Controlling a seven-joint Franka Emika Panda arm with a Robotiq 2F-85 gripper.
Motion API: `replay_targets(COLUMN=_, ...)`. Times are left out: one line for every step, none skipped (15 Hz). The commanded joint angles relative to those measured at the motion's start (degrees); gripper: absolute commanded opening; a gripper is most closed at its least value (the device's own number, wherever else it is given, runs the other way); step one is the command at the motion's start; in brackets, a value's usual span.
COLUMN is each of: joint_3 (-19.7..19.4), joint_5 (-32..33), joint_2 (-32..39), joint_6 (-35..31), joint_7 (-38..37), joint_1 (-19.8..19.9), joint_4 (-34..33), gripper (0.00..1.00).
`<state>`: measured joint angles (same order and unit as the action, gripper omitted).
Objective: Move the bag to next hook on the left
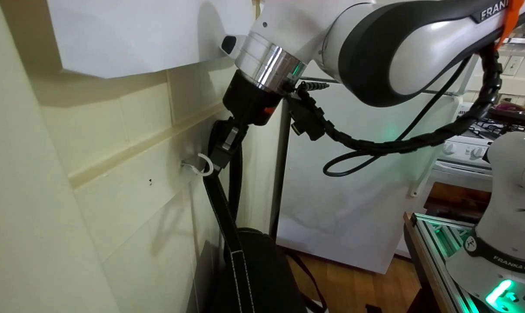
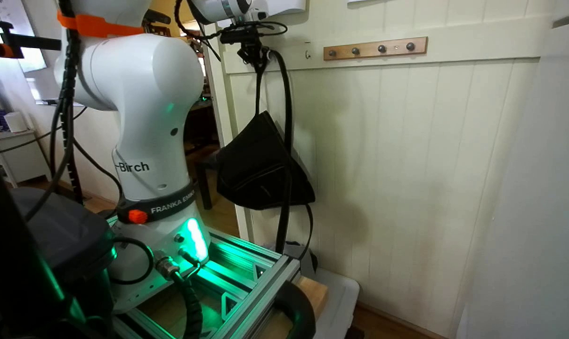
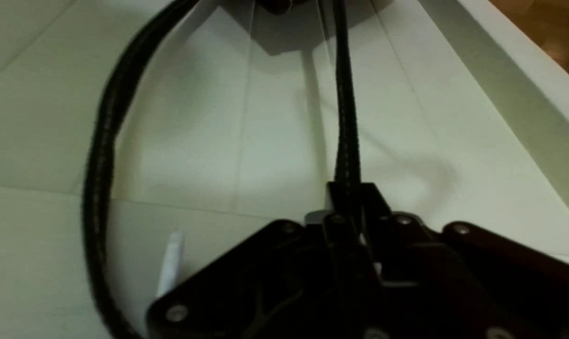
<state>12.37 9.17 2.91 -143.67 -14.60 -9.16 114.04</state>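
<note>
Mid-frame in an exterior view, end effector (image 1: 217, 166) clamped closed on strap (image 1: 223, 211) of black tote bag (image 1: 271, 269), beside white wall hook (image 1: 210, 166).

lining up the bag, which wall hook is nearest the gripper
The curved white hook, right beside the gripper. In an exterior view, the small bare hook stands farther off, and the knobbed wooden rack farther still.

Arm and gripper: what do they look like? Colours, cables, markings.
White rounded arm with black panels, a silver wrist ring, an orange strap and a ribbed black cable. Dark lettering ends in "Birch"; a black base band reads "FRANKA"; a base light glows green. The gripper is black, with pale screw heads.
</note>
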Motion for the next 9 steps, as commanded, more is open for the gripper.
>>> replay_targets(joint_3=-0.49, joint_5=-1.31, joint_2=-1.45, joint_6=2.79, joint_7=1.7, joint_1=-1.12, joint_4=-0.36, gripper=0.47)
replay_targets(joint_3=-0.44, joint_5=-1.24, joint_2=-1.64, joint_6=3.18, joint_7=1.7, joint_1=-1.21, joint_4=-0.31, gripper=0.53)
replay_targets(joint_3=-0.41, joint_5=-1.14, joint_2=-1.82, joint_6=3.54, joint_7=1.66, joint_1=-1.31, joint_4=-0.26, gripper=0.62)
replay_targets(joint_3=-0.38, joint_5=-1.15, joint_2=-1.98, joint_6=3.77, joint_7=1.66, joint_1=-1.39, joint_4=-0.22, gripper=0.69)
replay_targets(joint_3=-0.43, joint_5=-1.48, joint_2=-2.16, joint_6=4.16, joint_7=1.96, joint_1=-1.33, joint_4=-0.21, gripper=0.75)
replay_targets(joint_3=-0.45, joint_5=-1.04, joint_2=-2.3, joint_6=4.46, joint_7=1.73, joint_1=-1.36, joint_4=-0.18, gripper=0.82)
replay_targets(joint_3=-0.35, joint_5=-1.32, joint_2=-2.51, joint_6=4.8, joint_7=1.74, joint_1=-1.47, joint_4=-0.13, gripper=0.84)
replay_targets(joint_3=-0.24, joint_5=-1.74, joint_2=-2.73, joint_6=4.86, joint_7=1.89, joint_1=-1.61, joint_4=-0.06, gripper=0.88)
replay_targets(joint_3=-0.07, joint_5=-2.07, joint_2=-3.01, joint_6=5.23, joint_7=2.04, joint_1=-1.8, joint_4=0.05, gripper=0.96)
